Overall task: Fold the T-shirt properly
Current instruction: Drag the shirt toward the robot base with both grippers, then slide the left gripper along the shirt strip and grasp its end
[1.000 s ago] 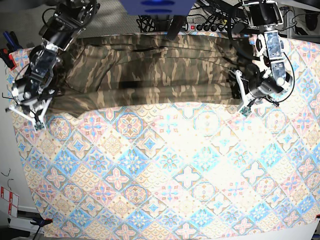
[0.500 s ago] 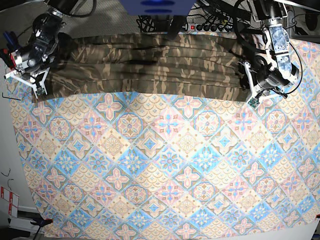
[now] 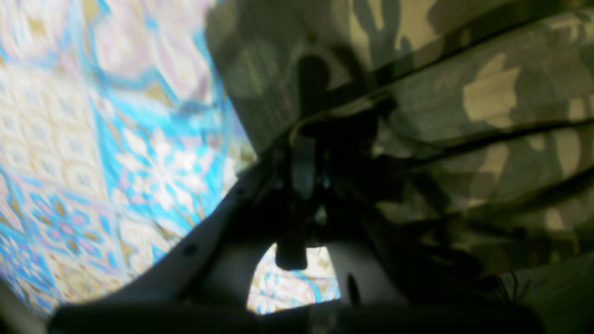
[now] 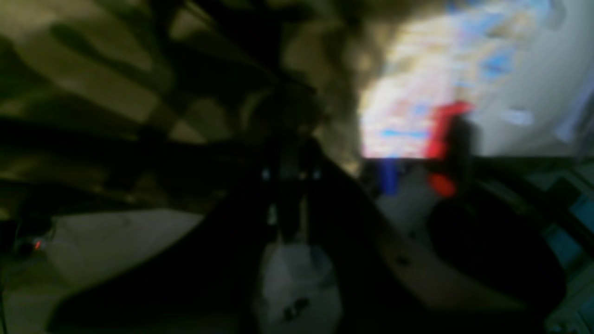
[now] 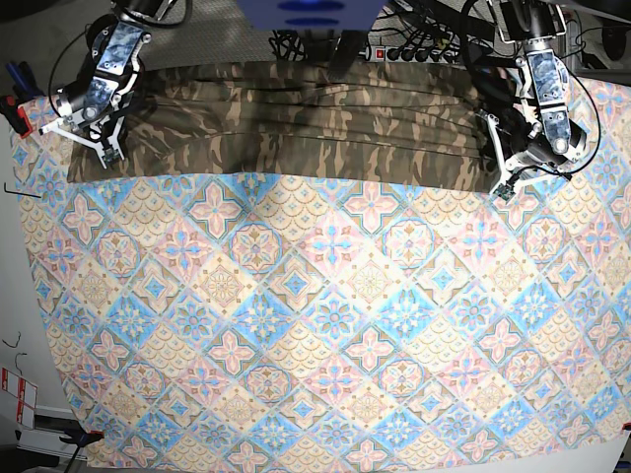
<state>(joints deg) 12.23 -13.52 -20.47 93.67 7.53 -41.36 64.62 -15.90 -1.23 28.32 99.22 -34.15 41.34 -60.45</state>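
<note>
You have the T-shirt (image 5: 296, 123) stretched into a long, narrow camouflage band across the far edge of the table, running from the far-left corner almost to the far-right corner. It lies on the blue-and-cream tiled tablecloth (image 5: 325, 325), and several long creases run along its length. Everything nearer than the band is bare patterned cloth.

Your right gripper (image 5: 87, 136) is at the left end of the band in the base view, with its jaws closed on the shirt's end. Its wrist view is badly blurred; you can make out dark closed jaws (image 4: 290, 185) against camouflage folds (image 4: 93, 93), with a bright patch of tablecloth (image 4: 408, 106) and red (image 4: 443, 134) and blue (image 4: 387, 176) shapes beyond, too smeared to identify.

Your left gripper (image 5: 505, 169) is at the right end of the band, also clamped shut on the shirt's edge. In its wrist view the closed jaws (image 3: 308, 153) pinch a ridge of camouflage fabric (image 3: 464, 116), which bunches into folds to the right, while the tablecloth (image 3: 116, 153) shows to the left and through the gap beneath the gripper.

Both arms reach in from the far side, where cables (image 5: 414, 44) lie behind the table.
</note>
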